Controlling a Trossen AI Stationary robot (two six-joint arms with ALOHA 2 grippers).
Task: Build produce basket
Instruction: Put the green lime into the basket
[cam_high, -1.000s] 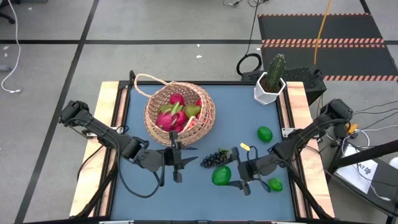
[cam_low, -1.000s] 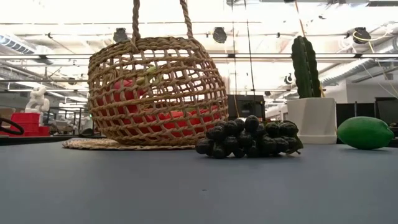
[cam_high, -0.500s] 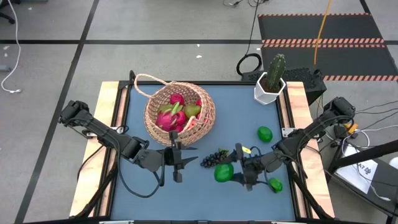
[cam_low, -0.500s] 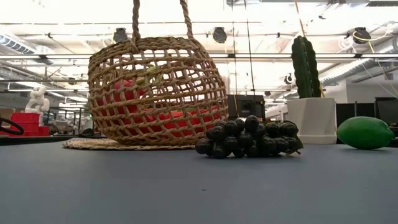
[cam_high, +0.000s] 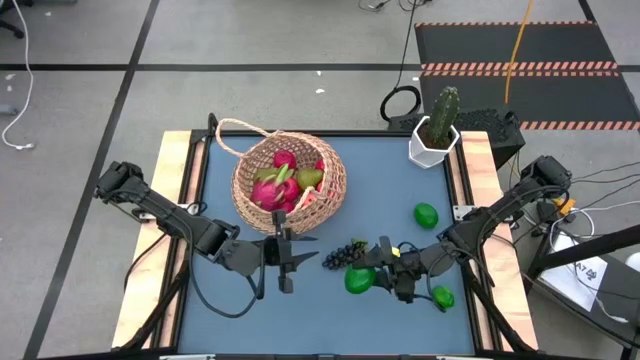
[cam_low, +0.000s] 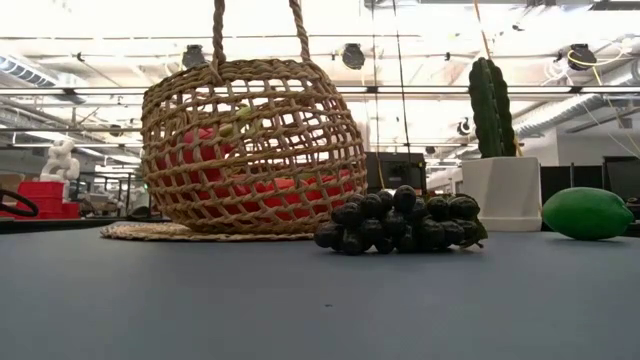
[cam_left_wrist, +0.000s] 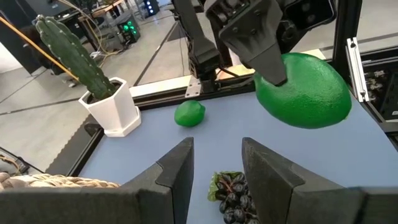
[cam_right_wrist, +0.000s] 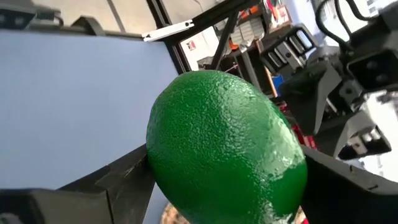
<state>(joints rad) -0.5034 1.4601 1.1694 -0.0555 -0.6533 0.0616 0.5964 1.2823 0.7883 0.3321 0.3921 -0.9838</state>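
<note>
The woven basket (cam_high: 290, 180) stands at the table's far left-centre on its base, with red, pink and yellow-green produce inside. A dark grape bunch (cam_high: 345, 254) lies on the mat in front of it. My right gripper (cam_high: 372, 278) is shut on a large green lime (cam_high: 357, 281) just on the near side of the grapes. My left gripper (cam_high: 285, 256) hovers open and holds nothing, left of the grapes and on the near side of the basket. Two more limes (cam_high: 426, 214) (cam_high: 441, 296) lie on the mat to the right. My right gripper pinches the green lime between its two fingers, across its broad sides (cam_right_wrist: 155, 168). It reaches in roughly level from the table's right. One finger (cam_left_wrist: 264, 50) lies on the lime's upper side; the other is hidden behind it. The lime (cam_left_wrist: 305, 90) hangs clear of the mat.
A white hexagonal pot with a cactus (cam_high: 435, 135) stands at the far right corner. The basket's loop handle (cam_high: 232, 135) stands upright above it. Bare blue mat (cam_high: 250, 320) stretches along the near edge.
My right gripper has rolled about its own pointing line with the lime held in it, so its fingers now stand more one above the other. The lime stays in about the same place, clear of the mat.
</note>
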